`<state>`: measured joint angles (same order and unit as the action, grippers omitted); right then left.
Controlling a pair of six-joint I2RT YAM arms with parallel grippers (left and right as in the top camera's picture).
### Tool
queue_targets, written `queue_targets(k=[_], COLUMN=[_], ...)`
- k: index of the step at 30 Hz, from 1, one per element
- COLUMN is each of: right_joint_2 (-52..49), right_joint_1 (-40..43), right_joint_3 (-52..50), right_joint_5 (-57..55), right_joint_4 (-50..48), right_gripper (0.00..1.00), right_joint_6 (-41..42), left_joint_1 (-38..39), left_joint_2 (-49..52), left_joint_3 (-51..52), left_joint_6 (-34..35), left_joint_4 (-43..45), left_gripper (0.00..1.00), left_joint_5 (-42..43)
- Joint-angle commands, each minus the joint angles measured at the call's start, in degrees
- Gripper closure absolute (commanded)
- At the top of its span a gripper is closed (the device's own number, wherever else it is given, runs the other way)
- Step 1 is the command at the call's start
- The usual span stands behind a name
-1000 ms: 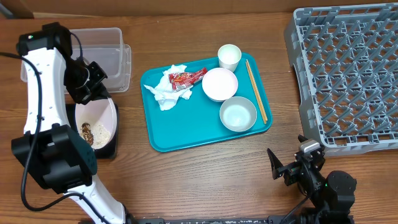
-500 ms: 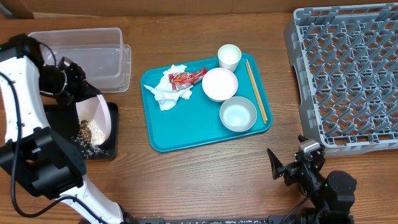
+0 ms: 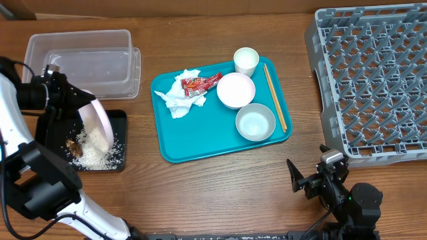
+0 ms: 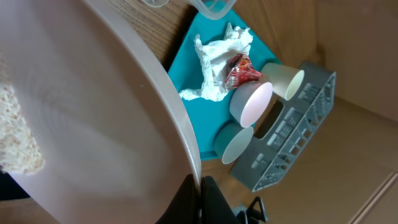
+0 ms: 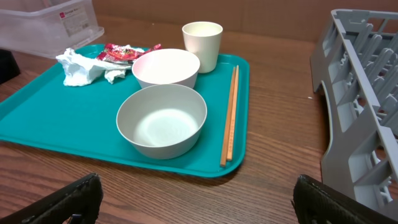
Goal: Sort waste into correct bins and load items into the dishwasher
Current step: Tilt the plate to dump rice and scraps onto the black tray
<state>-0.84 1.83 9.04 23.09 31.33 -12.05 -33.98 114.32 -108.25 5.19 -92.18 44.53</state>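
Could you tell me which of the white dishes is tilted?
The plate held by the left hand, tipped over the black tray; both bowls and the cup stand upright.

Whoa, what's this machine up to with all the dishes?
The left hand grips a white plate by its rim, tipping it over the black tray, where rice and brown scraps lie heaped. The right hand hangs open at the table's front. Two bowls, a cup, chopsticks, tissues and a wrapper sit on the teal tray.
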Motion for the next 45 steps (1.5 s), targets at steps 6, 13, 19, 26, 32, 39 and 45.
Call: queue_targets(k=[6, 13, 19, 26, 32, 39, 45], right_joint_2=[0.68, 0.68, 0.68, 0.68, 0.68, 0.68, 0.68], right_joint_1=[-0.26, -0.26, -0.26, -0.26, -0.26, -0.26, -0.26], right_joint_3=[-0.35, -0.35, -0.35, -0.35, -0.35, -0.35, -0.35], right_joint_5=[-0.13, -0.13, -0.13, -0.13, -0.13, -0.13, -0.13], right_joint_4=[0.02, 0.02, 0.02, 0.02, 0.02, 0.02, 0.02], right_gripper=[0.0, 0.0, 0.0, 0.0, 0.0, 0.0, 0.0], right_joint_6=[-0.2, -0.17, -0.17, -0.17, -0.2, -0.2, -0.17], left_joint_1=[-4.7, -7.21, -7.93, -8.07, -7.96, -7.8, -9.22], left_joint_2=[-0.98, -0.92, -0.83, -1.18, -1.2, -1.4, -1.18], left_joint_3=[0.22, 0.5, 0.55, 1.25, 1.33, 1.33, 1.62], left_joint_6=[-8.79, -10.99, -11.39, -7.58, -3.17, -3.91, -2.49], left_joint_4=[-4.24, -4.31, -4.02, -3.74, -4.68, -3.85, -3.06], left_gripper=[0.96, 0.96, 0.96, 0.96, 0.96, 0.96, 0.96], left_joint_5=[8.63, 10.56, 12.68, 15.98, 24.17, 27.52, 20.63])
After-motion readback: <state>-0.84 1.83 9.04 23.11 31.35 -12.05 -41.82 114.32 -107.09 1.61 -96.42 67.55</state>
